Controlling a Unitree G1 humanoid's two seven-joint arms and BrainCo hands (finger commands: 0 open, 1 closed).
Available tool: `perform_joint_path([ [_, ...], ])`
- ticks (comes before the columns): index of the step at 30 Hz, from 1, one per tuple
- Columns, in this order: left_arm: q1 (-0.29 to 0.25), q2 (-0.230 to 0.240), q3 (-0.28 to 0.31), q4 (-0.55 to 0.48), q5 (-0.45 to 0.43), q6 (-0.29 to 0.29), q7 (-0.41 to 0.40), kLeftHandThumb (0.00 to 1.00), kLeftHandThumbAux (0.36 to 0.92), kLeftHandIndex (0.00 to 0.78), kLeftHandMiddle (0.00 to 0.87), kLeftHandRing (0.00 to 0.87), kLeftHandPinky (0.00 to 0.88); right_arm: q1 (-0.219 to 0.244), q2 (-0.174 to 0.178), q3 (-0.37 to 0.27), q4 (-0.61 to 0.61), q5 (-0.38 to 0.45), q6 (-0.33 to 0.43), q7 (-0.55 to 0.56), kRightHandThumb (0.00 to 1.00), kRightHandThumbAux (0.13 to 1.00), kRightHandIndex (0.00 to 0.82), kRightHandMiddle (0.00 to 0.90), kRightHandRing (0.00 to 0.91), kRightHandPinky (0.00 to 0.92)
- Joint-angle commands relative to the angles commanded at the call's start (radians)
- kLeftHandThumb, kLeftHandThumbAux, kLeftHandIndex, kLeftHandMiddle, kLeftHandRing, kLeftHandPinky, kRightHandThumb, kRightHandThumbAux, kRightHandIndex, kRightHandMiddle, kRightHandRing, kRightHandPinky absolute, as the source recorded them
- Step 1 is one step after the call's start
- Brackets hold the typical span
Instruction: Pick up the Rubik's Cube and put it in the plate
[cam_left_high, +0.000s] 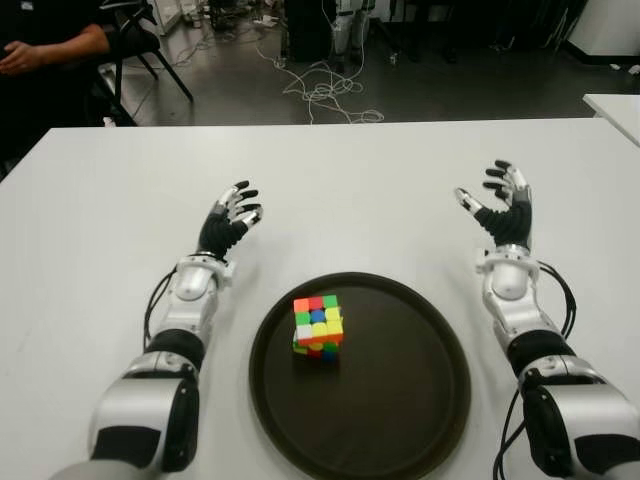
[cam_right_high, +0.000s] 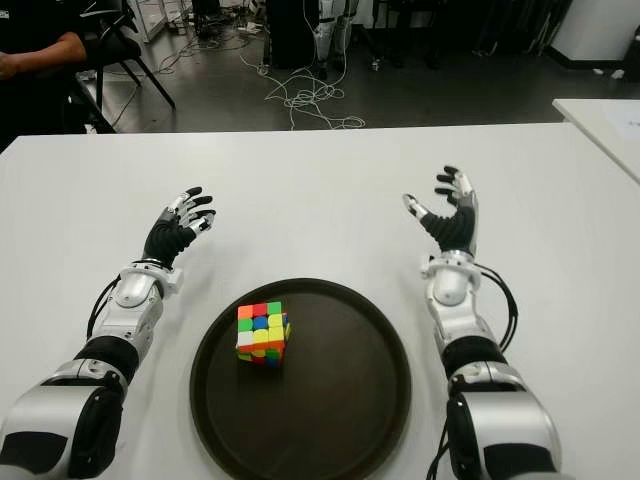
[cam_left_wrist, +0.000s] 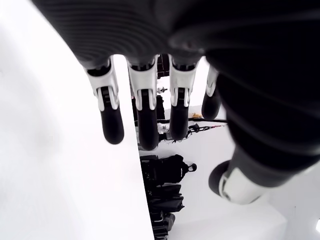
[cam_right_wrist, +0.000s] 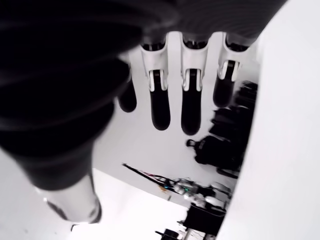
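Two hands are raised over the white table (cam_left_high: 100, 200), one on each side of a dark round plate (cam_left_high: 420, 400), and neither holds anything. The left hand (cam_left_high: 228, 222) shows its fingers (cam_left_wrist: 112, 120) extended and slightly spread, empty; the right hand (cam_left_high: 503, 207) is likewise spread wide, fingers (cam_right_wrist: 160, 100) bent inward, thumb out to the inner side. The Rubik's Cube (cam_left_high: 318, 327) sits inside the plate, on its left part, nearer the robot than both hands and between the two forearms, closer to the left forearm than to the right one. It stands flat on the plate's floor, its top face showing red, green, blue and yellow squares. Nothing lies between either hand and the cube; the table surface around the plate is bare white. Beyond the fingertips, past the far table edge, a tangle of white cables (cam_left_high: 325, 90) lies on the dark floor, with chair legs (cam_left_high: 160, 55) beyond the left hand. A person's arm (cam_left_high: 50, 48) in dark clothing shows at the far left corner, and another white table's corner (cam_left_high: 615, 105) stands beyond the right hand.
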Motion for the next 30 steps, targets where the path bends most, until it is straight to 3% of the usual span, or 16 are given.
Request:
perform_joint_path([
  [12,0.006,0.002,-0.001,-0.010,0.000,-0.001,-0.006,0.192,0.737,0.118,0.176,0.194,0.217,-0.005,0.009,0.010,0.015,0.006,0.041,0.008,0.025,0.794,0.147,0.217,0.199,0.152],
  [26,0.005,0.004,-0.005,-0.006,0.004,-0.003,-0.011,0.186,0.739,0.123,0.177,0.195,0.215,-0.007,0.019,-0.007,0.017,0.050,0.034,0.063,0.011,0.822,0.148,0.229,0.231,0.224],
  [30,0.005,0.002,-0.002,-0.006,-0.001,-0.004,-0.016,0.194,0.743,0.121,0.175,0.194,0.218,-0.006,0.027,-0.034,0.012,0.112,0.016,0.162,0.018,0.829,0.139,0.232,0.245,0.260],
])
